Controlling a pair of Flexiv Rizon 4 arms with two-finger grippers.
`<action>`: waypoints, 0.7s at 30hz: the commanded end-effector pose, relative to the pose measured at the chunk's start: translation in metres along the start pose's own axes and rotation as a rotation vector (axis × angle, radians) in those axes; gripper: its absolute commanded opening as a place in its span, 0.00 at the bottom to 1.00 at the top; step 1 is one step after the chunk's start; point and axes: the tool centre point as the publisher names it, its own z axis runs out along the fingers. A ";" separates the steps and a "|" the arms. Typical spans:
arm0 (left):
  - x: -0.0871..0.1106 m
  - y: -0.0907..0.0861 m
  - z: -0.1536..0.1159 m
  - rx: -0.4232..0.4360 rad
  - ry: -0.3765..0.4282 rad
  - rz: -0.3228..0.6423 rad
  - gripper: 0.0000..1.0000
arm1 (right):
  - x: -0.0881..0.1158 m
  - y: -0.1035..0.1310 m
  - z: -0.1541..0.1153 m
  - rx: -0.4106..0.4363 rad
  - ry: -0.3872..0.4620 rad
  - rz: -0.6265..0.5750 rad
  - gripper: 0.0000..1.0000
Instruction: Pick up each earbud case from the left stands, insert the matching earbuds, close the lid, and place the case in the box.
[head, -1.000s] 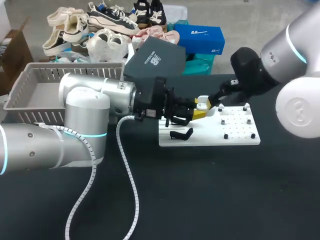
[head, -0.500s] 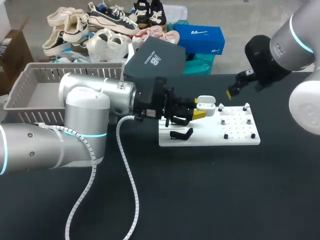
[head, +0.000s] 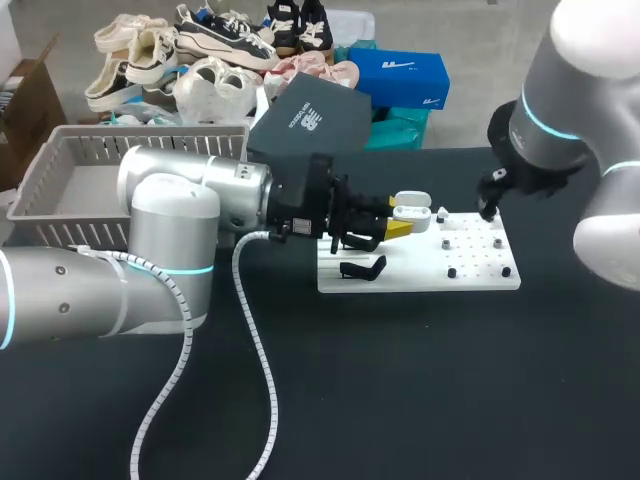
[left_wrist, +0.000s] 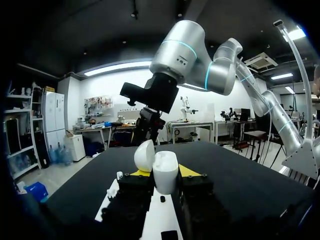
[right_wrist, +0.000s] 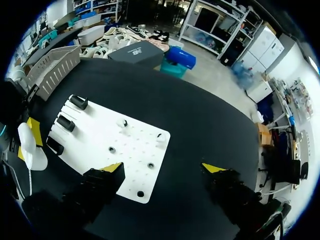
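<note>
The left gripper (left_wrist: 164, 173) covers the open earbud case's (left_wrist: 165, 164) lower half; earbuds inside cannot be made out. My left arm (head: 170, 215) hides the grey basket's (head: 60, 165) near corner.

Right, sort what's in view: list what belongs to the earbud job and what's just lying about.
Job: open earbud case, held in the left gripper; white board; black stands; grey basket; right gripper, open.
Lying about: coiled cable across the table.
</note>
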 end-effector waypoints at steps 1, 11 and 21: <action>0.000 0.001 0.000 0.001 0.000 0.001 0.00 | -0.013 0.006 0.021 0.053 0.034 -0.002 0.91; 0.000 0.001 0.000 0.001 0.000 0.001 0.00 | -0.022 0.001 0.051 0.043 0.088 0.016 0.78; 0.000 0.001 0.000 0.001 0.000 0.001 0.00 | -0.026 0.004 0.068 0.045 0.107 0.014 0.48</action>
